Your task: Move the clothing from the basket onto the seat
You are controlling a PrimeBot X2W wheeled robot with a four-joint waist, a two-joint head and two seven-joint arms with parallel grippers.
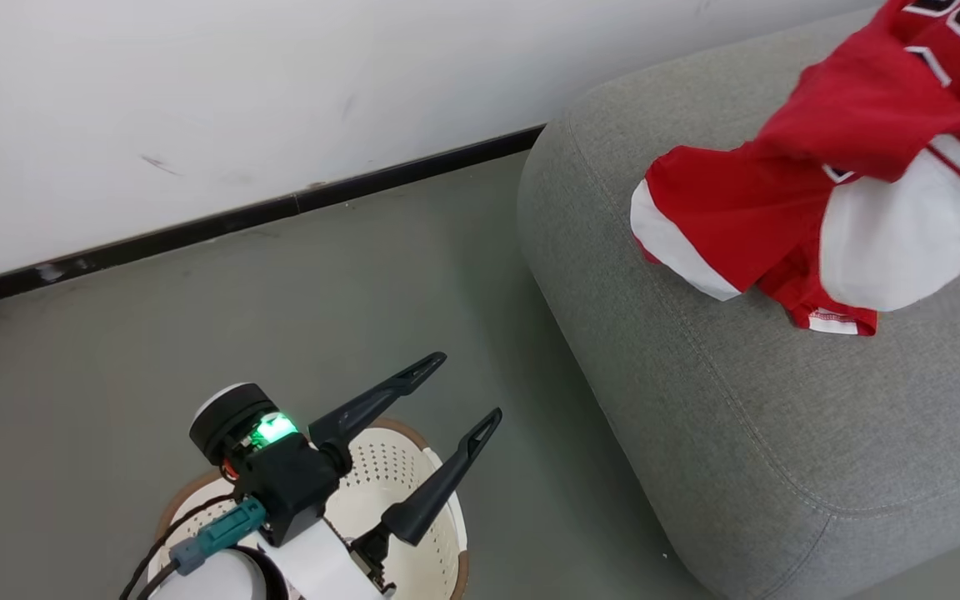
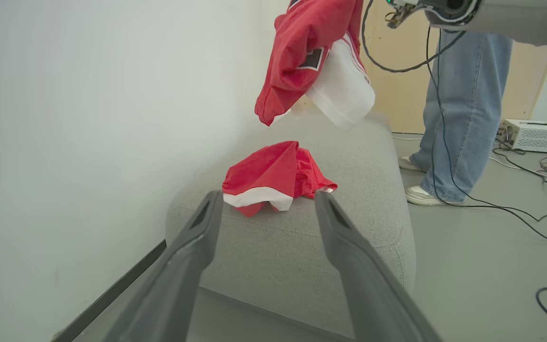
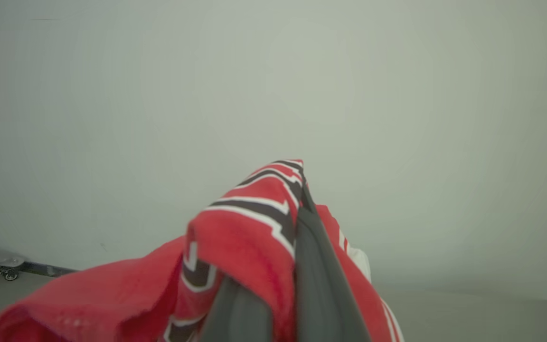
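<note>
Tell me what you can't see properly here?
Basket: head view, left gripper covers much of its inside.
Jersey: head view, top-right corner cuts its lettering.
Right gripper: right wrist view, jersey wraps its fingers, blurred.
Person: left wrist view, top edge crops above the legs.

Soft, matt red cloth jersey [image 1: 859, 112]; coarse grey woven-fabric seat [image 1: 780, 433]; smooth perforated plastic basket [image 1: 392, 471]; matt dark left tool [image 1: 470, 385].

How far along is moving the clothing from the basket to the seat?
Done: one red garment lies on the seat. In hand: the right gripper holds the jersey above it. Left: lower and release it; the visible part of the basket shows no clothing.
</note>
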